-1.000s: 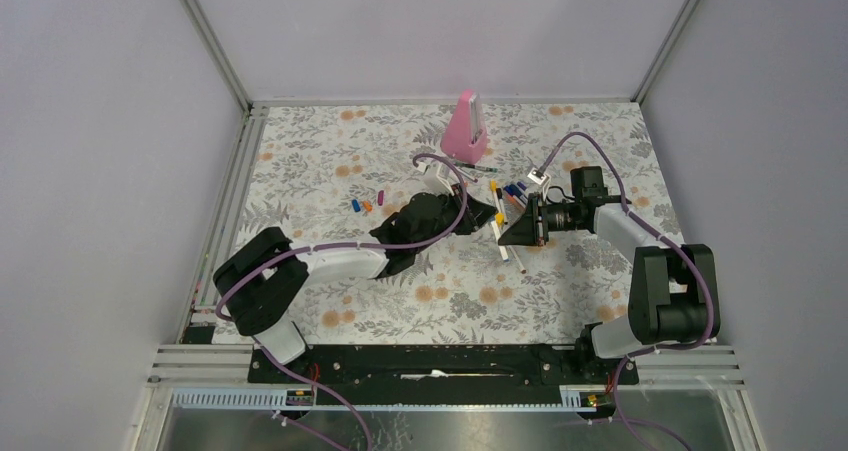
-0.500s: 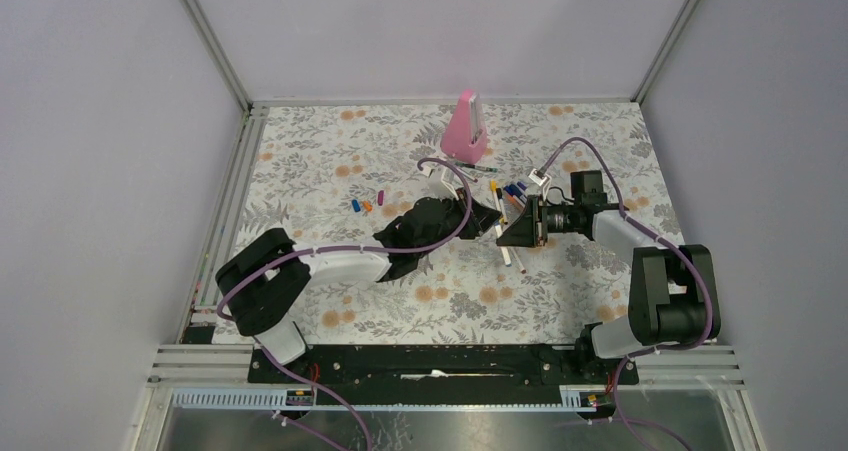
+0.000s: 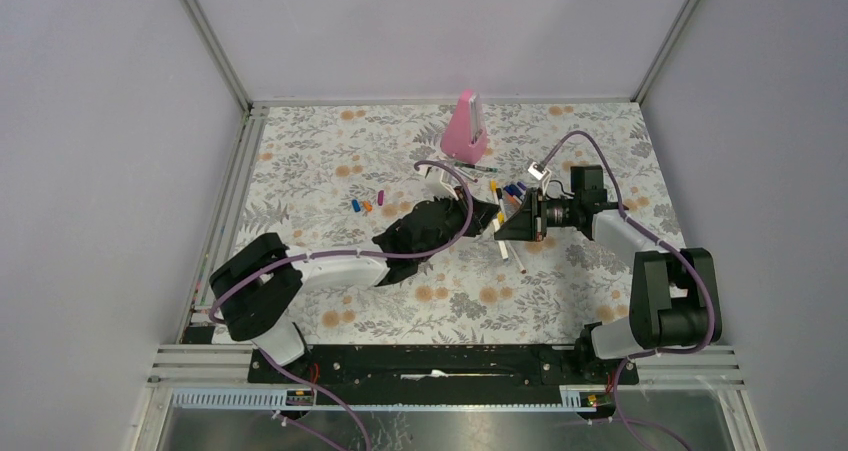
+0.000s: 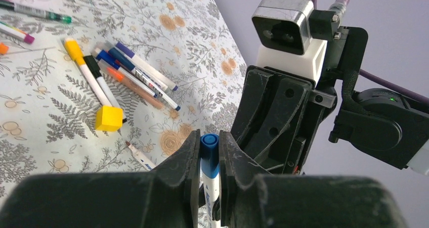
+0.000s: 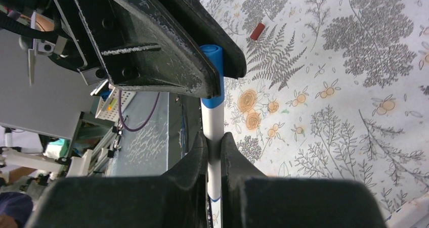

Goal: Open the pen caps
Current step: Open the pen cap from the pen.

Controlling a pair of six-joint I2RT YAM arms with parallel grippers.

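Uncapping step above surface: left claw pinches blue cap; right claw pinches its white barrel. Next move likely calls for a straight pull apart, with firm grips.

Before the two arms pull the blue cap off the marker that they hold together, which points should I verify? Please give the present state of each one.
1. Left gripper shut on the blue cap: ok.
2. Right gripper shut on the white barrel: ok.
3. Cap seated on the barrel, not yet pulled off: ok.
4. Gap between the two grippers: cannot tell. They stand very close in both wrist views.
5. Held marker above the loose markers on the floral cloth: ok, none touches it.
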